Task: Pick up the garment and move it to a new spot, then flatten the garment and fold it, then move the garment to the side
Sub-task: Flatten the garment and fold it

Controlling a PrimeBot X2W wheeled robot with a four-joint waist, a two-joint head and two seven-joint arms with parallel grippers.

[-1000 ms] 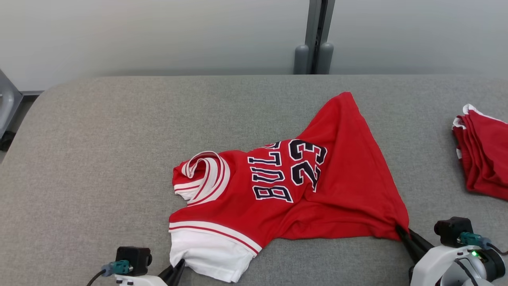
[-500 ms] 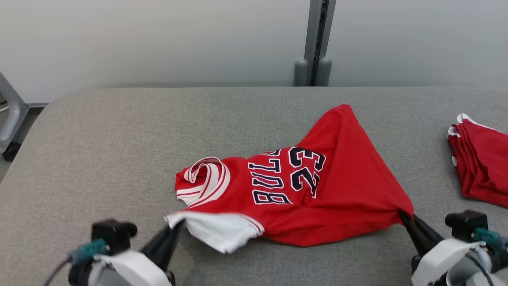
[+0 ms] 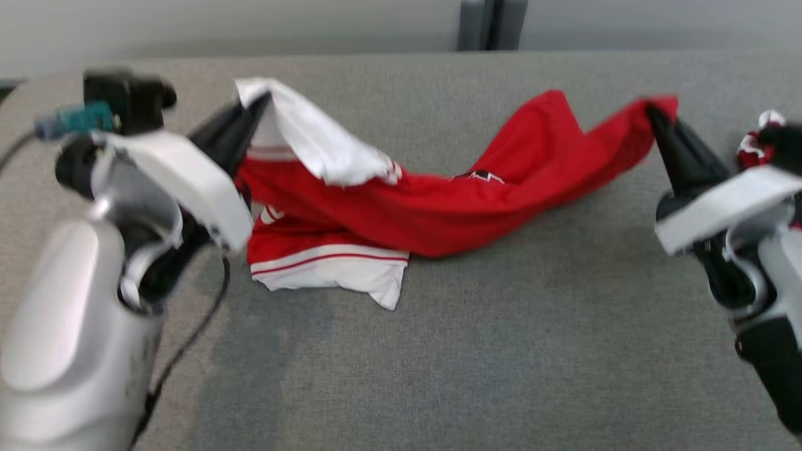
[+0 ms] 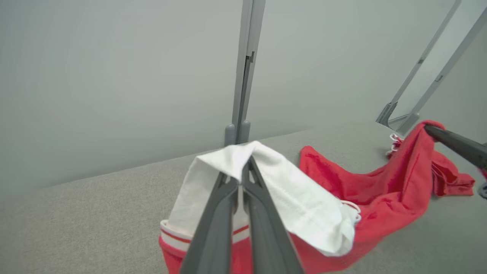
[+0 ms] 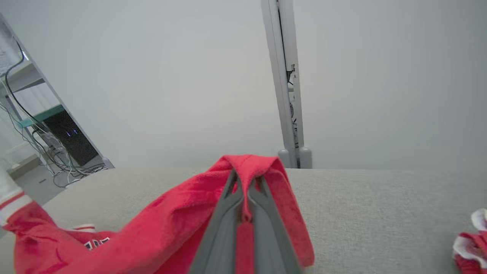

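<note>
At ten o'clock over the grey desk (image 3: 501, 351), the left gripper (image 3: 258, 101) is closed on the white sleeve of the red jersey (image 3: 451, 213), which sags across the middle with its lower folds on the desk. At two o'clock the right gripper (image 3: 653, 113) pinches its raised red corner.

Found the jersey (image 3: 451, 213), red with white sleeves and striped trim, strung up by two corners: a white sleeve at left, a red hem corner at right. Sagged between them onto the grey table (image 3: 501, 344), with middle and other sleeve crumpled there.
</note>
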